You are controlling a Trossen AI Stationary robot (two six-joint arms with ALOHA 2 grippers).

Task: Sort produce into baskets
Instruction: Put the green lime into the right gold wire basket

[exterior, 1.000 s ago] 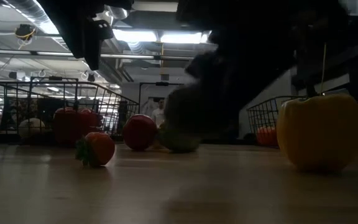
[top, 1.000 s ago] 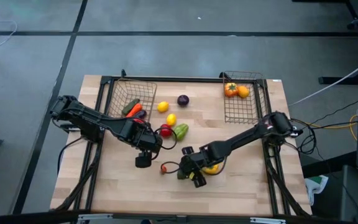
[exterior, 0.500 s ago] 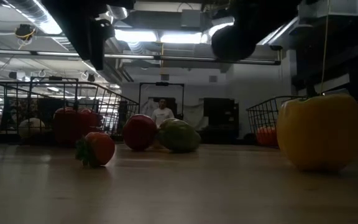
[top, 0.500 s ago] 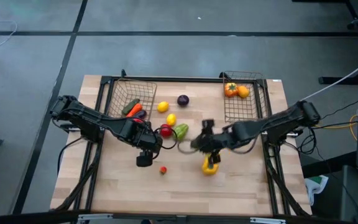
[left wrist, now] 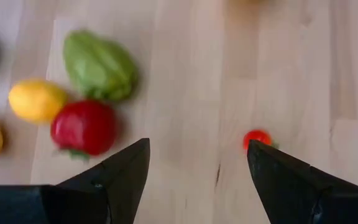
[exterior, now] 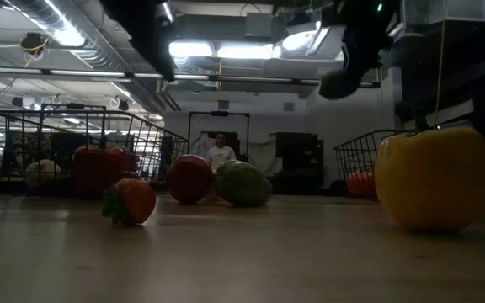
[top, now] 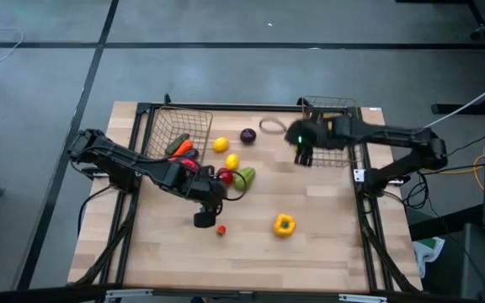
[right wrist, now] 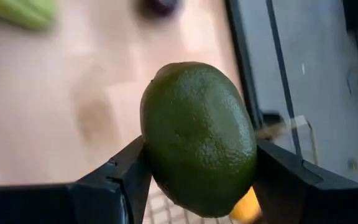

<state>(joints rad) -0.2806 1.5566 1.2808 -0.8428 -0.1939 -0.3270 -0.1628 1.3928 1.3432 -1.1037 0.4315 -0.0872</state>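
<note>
Gripping pebbly oval avocado (right wrist: pixel 197 137), right tool (right wrist: pixel 197 180) clamped.

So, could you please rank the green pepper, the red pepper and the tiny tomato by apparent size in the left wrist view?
1. green pepper, largest.
2. red pepper, slightly smaller.
3. tiny tomato, clearly smallest.
All three lie on the table at similar distance, so the order seems reliable.

Right tool (right wrist: pixel 197 186) clamped on a load, arm outstretched; left tool (left wrist: pixel 197 168) with fingers apart, well above mid-table.
</note>
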